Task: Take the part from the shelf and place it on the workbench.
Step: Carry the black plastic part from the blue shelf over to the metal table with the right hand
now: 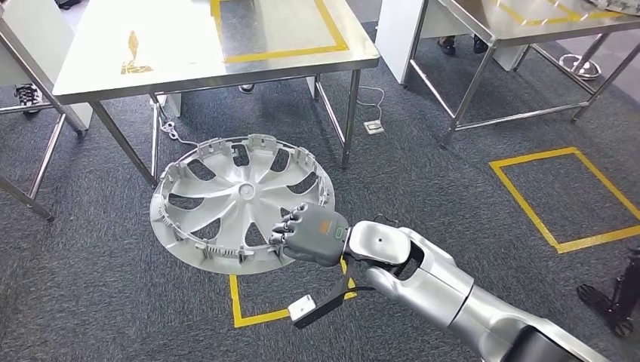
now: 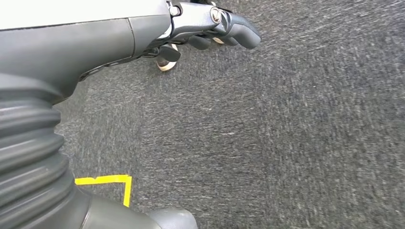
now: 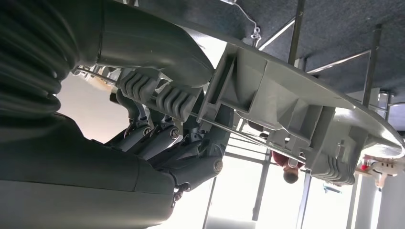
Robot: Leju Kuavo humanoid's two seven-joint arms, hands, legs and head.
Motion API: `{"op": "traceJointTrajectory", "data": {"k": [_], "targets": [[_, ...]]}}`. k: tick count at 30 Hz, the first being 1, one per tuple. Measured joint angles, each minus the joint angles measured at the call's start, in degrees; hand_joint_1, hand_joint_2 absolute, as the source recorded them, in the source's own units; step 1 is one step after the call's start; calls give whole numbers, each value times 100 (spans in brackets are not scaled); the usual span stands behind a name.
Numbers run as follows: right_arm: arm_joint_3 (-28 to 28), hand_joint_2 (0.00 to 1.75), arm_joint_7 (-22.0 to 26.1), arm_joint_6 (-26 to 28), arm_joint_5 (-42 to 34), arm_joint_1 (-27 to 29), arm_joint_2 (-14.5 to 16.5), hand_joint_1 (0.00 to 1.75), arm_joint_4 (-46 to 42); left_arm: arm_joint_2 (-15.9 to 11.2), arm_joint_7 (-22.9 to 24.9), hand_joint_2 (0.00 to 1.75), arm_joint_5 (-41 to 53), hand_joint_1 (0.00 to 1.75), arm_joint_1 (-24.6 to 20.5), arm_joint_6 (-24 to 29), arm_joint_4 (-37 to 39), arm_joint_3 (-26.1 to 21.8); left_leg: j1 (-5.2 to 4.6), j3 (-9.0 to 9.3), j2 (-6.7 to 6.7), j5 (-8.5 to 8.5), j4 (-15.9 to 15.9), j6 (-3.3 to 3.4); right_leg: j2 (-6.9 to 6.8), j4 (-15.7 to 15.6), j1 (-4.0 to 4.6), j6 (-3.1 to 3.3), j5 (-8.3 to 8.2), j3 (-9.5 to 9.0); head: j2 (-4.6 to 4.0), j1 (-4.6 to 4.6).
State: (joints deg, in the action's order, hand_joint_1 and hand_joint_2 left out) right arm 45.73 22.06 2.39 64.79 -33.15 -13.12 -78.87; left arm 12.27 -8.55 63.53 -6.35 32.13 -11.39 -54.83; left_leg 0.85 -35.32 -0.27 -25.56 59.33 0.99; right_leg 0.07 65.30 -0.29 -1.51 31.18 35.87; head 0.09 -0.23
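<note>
- The grey carpeted floor (image 1: 423,188) fills most of the head view, marked with yellow tape outlines at the right and at bottom centre.
- A steel bench (image 1: 189,53) spans the upper left of the head view, a yellow tape rectangle (image 1: 279,30) on its top; a second steel bench (image 1: 528,19) sits in the upper right corner.
- The silver hubcap (image 1: 241,200), ribbed inner side up, hangs tilted above the floor at centre left of the head view, below the bench's near edge.
- The right robot hand (image 1: 311,235) is clamped on the hubcap's lower right rim; the right wrist view shows its fingers (image 3: 157,95) wrapped over the rim.
- The left robot hand (image 2: 210,28) hangs over the carpet, fingers slightly bent, holding nothing.
</note>
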Motion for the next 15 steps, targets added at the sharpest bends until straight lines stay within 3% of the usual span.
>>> {"op": "traceJointTrajectory", "data": {"k": [2, 3, 4, 6, 8, 9, 13, 15], "targets": [[-10, 175, -1, -9, 1, -3, -6, 175, -4, 1, 4, 175, 1, 0, -2, 0, 0, 0, -1, 11, -3, -26, 3, 25, 0, 773, -8, -32, 265, 454, 0, 11], [-10, 175, -1, -15, 1, -2, -11, 175, -4, 2, 6, 175, 1, 0, 1, 0, 0, -1, -2, 23, -6, -40, 5, 27, 0, 990, -10, -35, 277, 613, 0, 13], [-11, 175, 0, -20, 1, -2, -16, 175, -4, 3, 5, 175, 1, 0, 3, 0, 0, -1, -3, 44, -11, -57, 7, 24, 0, 987, -12, -29, 174, 665, 0, 14], [-11, 175, 2, -32, 1, -6, -22, 175, -4, 11, -11, 175, 1, 0, 1, -5, 0, -1, -3, 113, -24, -103, 7, 0, -1, 342, -13, 9, -288, 425, 0, 17], [-13, 175, 2, -42, 0, -11, -26, 175, -4, 23, -34, 175, 1, 0, -12, -14, 0, 1, -19, 153, -35, -151, 13, -51, 0, -384, 11, 66, -586, 100, 0, 17], [-13, 175, 2, -45, 0, -13, -29, 175, -5, 27, -43, 175, 1, 0, -18, -18, 0, 1, -25, 155, -39, -165, 12, -82, 1, -567, 27, 91, -622, 19, 0, 17], [-21, 175, 0, -46, 2, -21, -45, 175, -21, 35, -48, 175, 1, 0, -36, -20, -2, 1, -21, 151, -32, -234, 60, -216, 8, -667, 20, 211, -582, -56, 0, 12], [-26, 175, -1, -47, 1, -30, -51, 175, -35, 33, -49, 175, 1, 0, -51, -20, -3, 1, -18, -61, -19, -460, 511, -262, -3, -699, -6, 282, -564, -125, 0, -6]]}}
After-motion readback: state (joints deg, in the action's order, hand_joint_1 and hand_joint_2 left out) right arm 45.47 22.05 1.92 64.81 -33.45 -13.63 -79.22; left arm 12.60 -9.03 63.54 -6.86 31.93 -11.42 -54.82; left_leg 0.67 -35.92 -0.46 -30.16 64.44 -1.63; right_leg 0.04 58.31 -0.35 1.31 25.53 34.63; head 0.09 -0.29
